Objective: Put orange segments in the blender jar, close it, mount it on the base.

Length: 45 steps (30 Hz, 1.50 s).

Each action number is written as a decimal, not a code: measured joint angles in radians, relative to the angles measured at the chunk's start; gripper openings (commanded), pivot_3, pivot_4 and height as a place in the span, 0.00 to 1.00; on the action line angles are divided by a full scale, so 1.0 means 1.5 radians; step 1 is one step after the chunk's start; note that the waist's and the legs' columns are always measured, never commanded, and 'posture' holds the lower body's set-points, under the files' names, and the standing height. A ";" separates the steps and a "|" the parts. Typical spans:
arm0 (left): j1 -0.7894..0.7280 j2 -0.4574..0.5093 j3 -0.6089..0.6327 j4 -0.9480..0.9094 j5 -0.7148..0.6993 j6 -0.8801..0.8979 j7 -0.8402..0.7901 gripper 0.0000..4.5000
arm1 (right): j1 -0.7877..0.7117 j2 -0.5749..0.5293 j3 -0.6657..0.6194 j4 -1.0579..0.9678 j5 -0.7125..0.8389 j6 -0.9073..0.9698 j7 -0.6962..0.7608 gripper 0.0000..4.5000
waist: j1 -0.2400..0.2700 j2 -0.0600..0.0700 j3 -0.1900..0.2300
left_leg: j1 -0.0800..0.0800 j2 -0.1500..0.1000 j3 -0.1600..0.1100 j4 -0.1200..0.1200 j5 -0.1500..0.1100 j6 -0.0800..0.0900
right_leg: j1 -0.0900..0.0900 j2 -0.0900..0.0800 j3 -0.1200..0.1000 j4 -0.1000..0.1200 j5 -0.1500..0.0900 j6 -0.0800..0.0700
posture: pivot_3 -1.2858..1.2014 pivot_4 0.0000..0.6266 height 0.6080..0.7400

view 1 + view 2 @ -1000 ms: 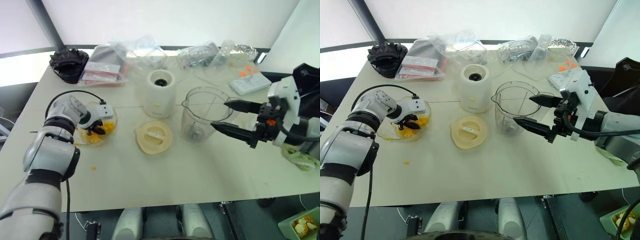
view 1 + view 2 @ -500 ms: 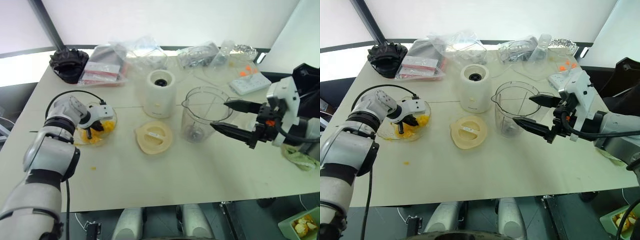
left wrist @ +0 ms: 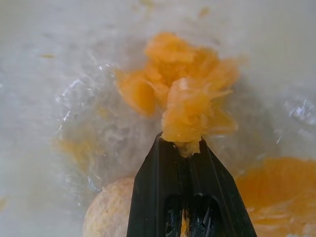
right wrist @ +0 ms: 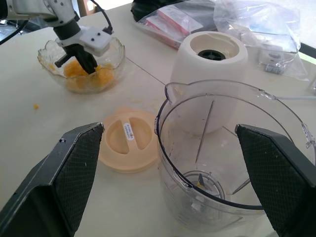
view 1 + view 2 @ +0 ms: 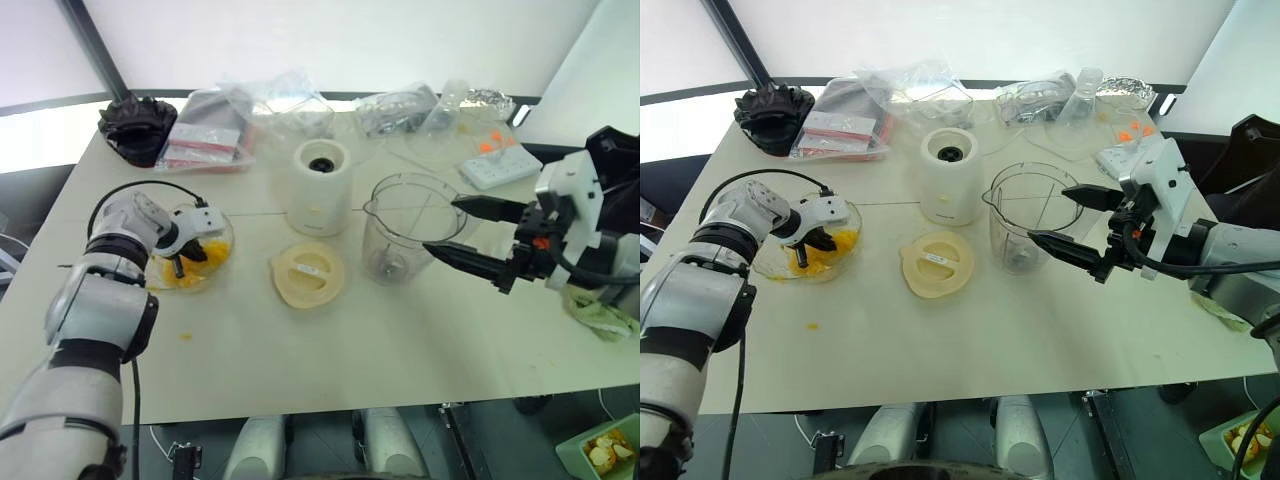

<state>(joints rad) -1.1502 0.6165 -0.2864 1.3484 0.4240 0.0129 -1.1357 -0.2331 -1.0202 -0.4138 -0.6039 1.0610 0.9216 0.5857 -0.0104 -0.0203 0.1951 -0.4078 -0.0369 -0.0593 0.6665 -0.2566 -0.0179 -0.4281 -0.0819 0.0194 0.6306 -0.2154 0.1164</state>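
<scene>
Standing on: one pale table (image 5: pixel 330 340) carried everything.
Jars: one blender jar (image 5: pixel 404 228) stood upright and open near the middle, a small blade at its bottom, just right of the base.
Bases: one base (image 5: pixel 320 186), cream-white with a dark socket on top, stood apart from the jar, behind the lid.
Lids: one flat round cream lid (image 5: pixel 308 274) lay on the table in front of the base.
Dishes: one shallow glass dish (image 4: pixel 82 84) on the left held the orange segments (image 3: pixel 182 94), a loose heap I could not count.
Strays: one orange scrap (image 5: pixel 185 336) lay on the table in front of the dish.
Left gripper (image 3: pixel 180 143): down in the dish, clenched on a chunk of segment.
Right gripper (image 5: pixel 448 227): released, fingers spread wide at the right side of the jar, not touching it.
</scene>
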 measured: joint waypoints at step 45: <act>-0.050 0.012 0.298 -0.454 -0.478 0.348 -0.009 0.01 | 0.078 0.024 -0.054 -0.039 -0.012 -0.008 -0.024 1.00 | 0.010 0.000 0.000 | 0.000 -0.001 0.000 0.001 0.000 0.000 | 0.000 0.000 0.000 0.000 0.000 0.000 | 0.52 0.24 1.00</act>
<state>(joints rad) -1.2258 0.6343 0.1611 0.6673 -0.2938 0.5342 -1.1498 -0.1159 -0.9836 -0.4941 -0.6623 1.0433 0.9090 0.5503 0.0047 -0.0207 0.1952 -0.4080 -0.0377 -0.0590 0.6676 -0.2566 -0.0180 -0.4278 -0.0821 0.0198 0.6304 -0.2153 0.1164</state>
